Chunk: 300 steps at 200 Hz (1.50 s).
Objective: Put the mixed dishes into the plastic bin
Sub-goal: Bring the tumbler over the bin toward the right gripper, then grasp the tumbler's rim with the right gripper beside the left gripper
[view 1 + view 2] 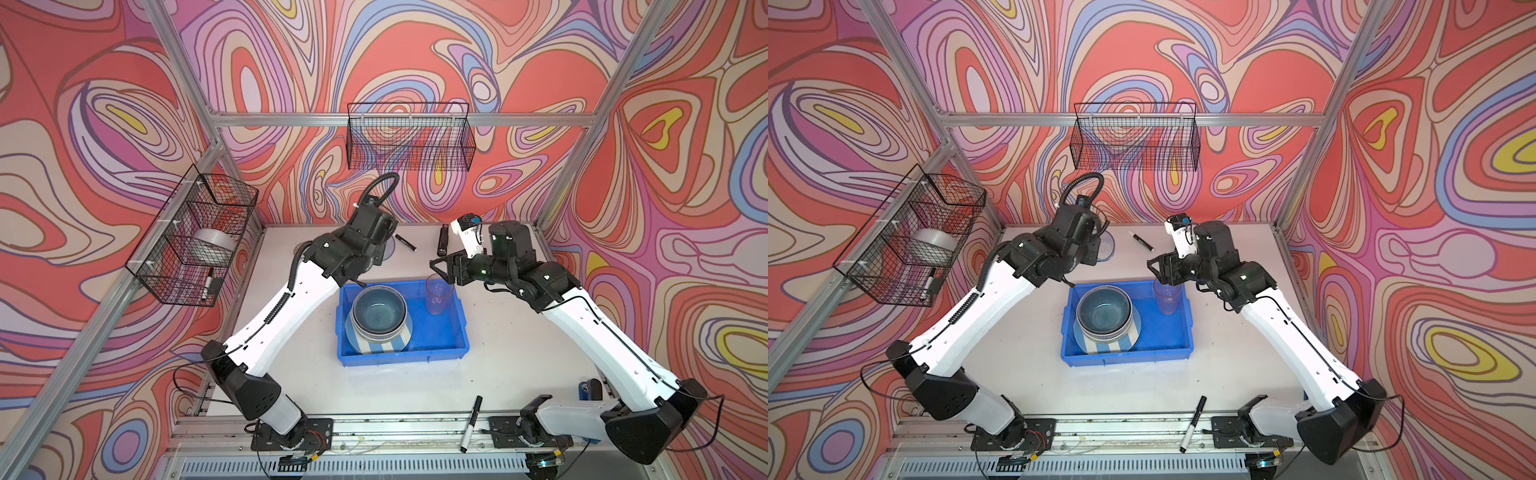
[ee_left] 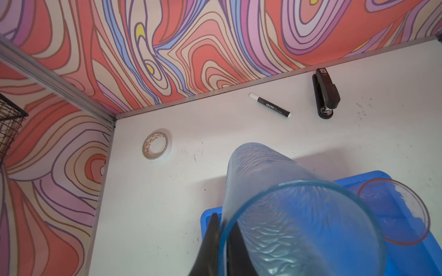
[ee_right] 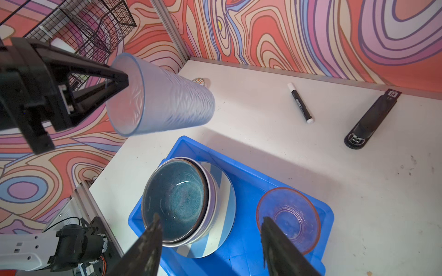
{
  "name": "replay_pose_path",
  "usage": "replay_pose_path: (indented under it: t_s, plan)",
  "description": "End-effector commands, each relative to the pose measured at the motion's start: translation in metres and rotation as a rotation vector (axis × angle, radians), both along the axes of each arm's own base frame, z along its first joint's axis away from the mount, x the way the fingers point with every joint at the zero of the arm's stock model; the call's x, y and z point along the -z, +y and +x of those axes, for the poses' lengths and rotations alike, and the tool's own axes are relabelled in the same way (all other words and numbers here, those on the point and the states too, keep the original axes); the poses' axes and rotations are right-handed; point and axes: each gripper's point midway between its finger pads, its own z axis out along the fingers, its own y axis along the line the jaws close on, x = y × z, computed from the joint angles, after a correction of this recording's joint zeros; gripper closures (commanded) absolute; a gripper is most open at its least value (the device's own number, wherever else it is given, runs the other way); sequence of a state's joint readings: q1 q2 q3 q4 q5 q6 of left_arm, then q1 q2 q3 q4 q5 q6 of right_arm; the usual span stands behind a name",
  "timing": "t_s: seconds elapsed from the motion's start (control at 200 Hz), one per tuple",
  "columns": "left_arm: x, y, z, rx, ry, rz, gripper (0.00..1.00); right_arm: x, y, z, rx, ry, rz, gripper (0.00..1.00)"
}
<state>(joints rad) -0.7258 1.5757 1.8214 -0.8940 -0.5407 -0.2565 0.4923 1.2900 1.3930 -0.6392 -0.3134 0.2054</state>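
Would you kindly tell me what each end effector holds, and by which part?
The left end effector pinches the bluish tumbler by its rim, one finger inside it. The right end effector is open, holding nothing.

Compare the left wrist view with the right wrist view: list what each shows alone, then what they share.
Left wrist only: the whole tape roll, which is half hidden in the right wrist view. Right wrist only: the dark blue bowl nested in a lavender bowl on the striped plate, and the open right pincer. Both: the left pincer shut on the rim of the bluish tumbler, the pink tumbler upright in the blue bin, the marker and the stapler.
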Motion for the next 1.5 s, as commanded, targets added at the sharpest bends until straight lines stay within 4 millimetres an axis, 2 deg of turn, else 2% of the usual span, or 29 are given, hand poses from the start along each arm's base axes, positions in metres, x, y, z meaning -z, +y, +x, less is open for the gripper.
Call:
replay_pose_path:
  t_s: [0.0, 0.255, 0.681, 0.816, 1.177, 1.392, 1.498]
  plan:
    - [-0.022, -0.006, -0.005, -0.021, -0.106, 0.034, 1.00, -0.009, 0.008, 0.001, -0.012, 0.001, 0.041, 0.33]
    - [-0.017, -0.030, -0.016, 0.010, -0.124, 0.029, 1.00, -0.024, 0.019, 0.009, -0.020, -0.020, 0.114, 0.34]
    - [-0.009, -0.050, -0.014, 0.024, -0.125, 0.066, 1.00, -0.020, 0.048, 0.012, -0.066, 0.001, 0.156, 0.41]
    - [-0.008, -0.058, -0.017, 0.045, -0.121, 0.056, 1.00, -0.019, 0.048, 0.017, -0.044, -0.004, 0.156, 0.42]
    - [-0.018, -0.075, -0.027, 0.110, -0.127, -0.022, 1.00, -0.002, 0.044, 0.037, 0.061, 0.032, 0.130, 0.52]
    - [-0.022, -0.084, -0.033, 0.156, -0.119, -0.055, 1.00, 0.004, 0.043, 0.042, 0.091, 0.039, 0.103, 0.57]
    - [-0.021, -0.087, -0.034, 0.168, -0.106, -0.061, 1.00, 0.003, 0.044, 0.042, 0.097, 0.037, 0.098, 0.63]
